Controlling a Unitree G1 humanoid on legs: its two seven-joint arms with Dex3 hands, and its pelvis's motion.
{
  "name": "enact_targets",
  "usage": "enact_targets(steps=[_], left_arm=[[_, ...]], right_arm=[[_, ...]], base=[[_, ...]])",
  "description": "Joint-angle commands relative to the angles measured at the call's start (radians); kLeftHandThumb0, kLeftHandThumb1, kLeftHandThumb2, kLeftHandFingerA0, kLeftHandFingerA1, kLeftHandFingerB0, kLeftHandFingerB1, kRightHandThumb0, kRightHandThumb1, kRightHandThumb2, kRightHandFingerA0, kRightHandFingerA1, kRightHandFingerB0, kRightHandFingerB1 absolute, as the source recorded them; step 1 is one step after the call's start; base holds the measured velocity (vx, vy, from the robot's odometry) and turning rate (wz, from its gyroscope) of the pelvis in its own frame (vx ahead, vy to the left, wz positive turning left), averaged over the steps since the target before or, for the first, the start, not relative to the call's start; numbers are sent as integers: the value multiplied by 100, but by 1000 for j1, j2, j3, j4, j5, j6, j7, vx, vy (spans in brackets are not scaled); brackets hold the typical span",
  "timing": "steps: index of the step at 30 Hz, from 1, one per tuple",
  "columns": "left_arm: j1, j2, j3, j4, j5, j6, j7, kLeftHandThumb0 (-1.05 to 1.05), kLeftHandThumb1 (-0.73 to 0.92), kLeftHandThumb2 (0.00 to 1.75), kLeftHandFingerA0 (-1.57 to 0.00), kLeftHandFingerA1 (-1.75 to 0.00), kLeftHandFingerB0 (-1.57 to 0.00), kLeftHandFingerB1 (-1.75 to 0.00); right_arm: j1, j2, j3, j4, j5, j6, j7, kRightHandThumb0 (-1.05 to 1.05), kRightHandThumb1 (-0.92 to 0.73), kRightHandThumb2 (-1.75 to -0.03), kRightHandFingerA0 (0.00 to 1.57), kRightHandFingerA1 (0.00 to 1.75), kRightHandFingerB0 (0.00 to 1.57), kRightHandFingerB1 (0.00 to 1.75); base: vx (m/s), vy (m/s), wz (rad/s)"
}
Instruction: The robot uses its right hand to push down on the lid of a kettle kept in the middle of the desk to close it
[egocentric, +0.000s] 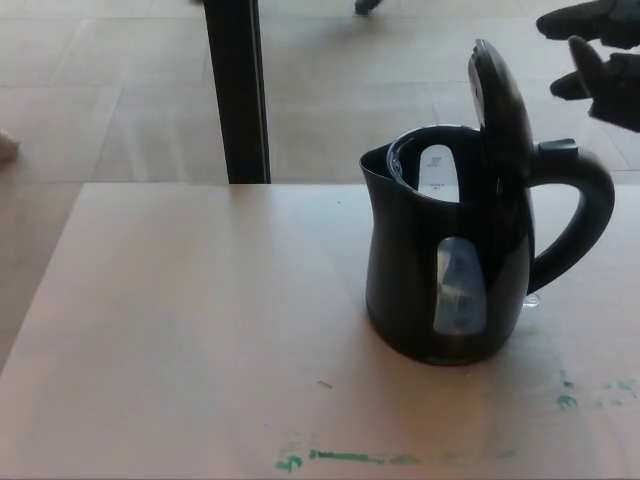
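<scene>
A black electric kettle (450, 270) stands on the pale wooden desk (190, 330), right of the middle, spout toward the left and handle toward the right. Its lid (497, 100) is tipped up, nearly upright, above the handle's top. My right hand (600, 60) hovers at the top right, above and to the right of the lid, not touching it. Its fingers are spread apart and it holds nothing. The left hand does not show.
A black vertical post (238, 90) rises just behind the desk's far edge. Green paint marks (345, 458) streak the desk near its front edge. Beyond the desk lies tiled floor, with a person's shoe tip (5, 145) at the far left.
</scene>
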Motion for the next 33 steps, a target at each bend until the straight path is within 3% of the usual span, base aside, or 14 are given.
enact_targets(steps=[1, 5, 9, 11, 13, 19, 20, 21, 22, 29, 30, 31, 32, 33], left_arm=[[2, 19, -14, 7, 6, -8, 4, -87, 91, 68, -51, -48, -40, -42], [8, 26, -35, -1, 16, -19, -7, -93, 78, 84, -47, -51, -37, -45], [14, 33, -53, -2, 16, -30, -12, -89, 92, 67, -50, -46, -38, -40], [19, 35, -62, 7, 19, -41, -27, -85, 74, 110, -40, -55, -30, -51], [16, 38, -58, 9, 10, -34, -31, -87, 92, 70, -47, -44, -35, -39], [3, 44, -37, 10, -16, -6, -40, -86, 92, 69, -46, -47, -37, -41], [-3, 43, -38, 13, -14, 0, -28, -84, 73, 110, -42, -57, -33, -52], [-4, 43, -38, 13, -13, 0, -27, -84, 73, 110, -42, -57, -33, -52], [-3, 45, -44, 12, -6, -6, -35, -91, 82, 79, -44, -49, -33, -43], [-5, 42, -57, 8, 2, -17, -21, -87, 92, 68, -52, -46, -40, -40], [-4, 41, -62, 5, 6, -12, -12, -84, 73, 110, -46, -57, -36, -52], [-8, 39, -54, 6, -3, 0, -4, -87, 92, 66, -55, -46, -42, -39], [-6, 41, -63, 5, 4, -5, -14, -87, 92, 71, -51, -46, -40, -40], [-8, 39, -64, 2, 4, -8, -13, -85, 76, 112, -44, -57, -36, -52]], right_arm=[[-55, 33, 68, 80, -96, -17, -8, -76, -91, -67, 61, 51, 52, 43], [-124, 43, 120, 148, -136, -44, 4, -74, -90, -67, 55, 52, 54, 45], [-194, 62, 151, 193, -163, -29, -2, -75, -90, -67, 56, 50, 51, 41], [-231, 72, 173, 213, -191, -43, -16, -77, -91, -67, 59, 54, 53, 42], [-254, 81, 187, 229, -210, -50, -26, -79, -92, -67, 60, 58, 54, 43], [-242, 83, 238, 216, -252, -102, -6, -78, -92, -68, 58, 58, 52, 45], [-228, 76, 278, 209, -284, -107, 23, -82, -92, -70, 45, 54, 45, 42], [-227, 75, 283, 210, -287, -108, 25, -82, -92, -70, 45, 54, 45, 42], [-218, 75, 290, 208, -289, -118, 27, -82, -92, -68, 54, 57, 47, 44], [-103, 98, 317, 172, -310, -124, 5, -83, -92, -68, 55, 64, 46, 42], [-72, 102, 313, 165, -308, -117, 4, -83, -92, -69, 52, 63, 44, 42], [-46, 110, 305, 162, -305, -112, -9, -83, -92, -68, 48, 61, 45, 42], [-24, 115, 299, 154, -304, -92, -12, -83, -92, -69, 46, 59, 43, 42], [-7, 119, 293, 153, -305, -89, -26, -81, -92, -68, 52, 57, 45, 42]], base=[[0, 0, 0], [0, 0, 0], [0, 0, 0], [0, 0, 0], [0, 0, 0], [0, 0, 0], [0, 0, 0], [0, 0, 0], [0, 0, 0], [0, 0, 0], [0, 0, 0], [0, 0, 0], [0, 0, 0], [0, 0, 0]])
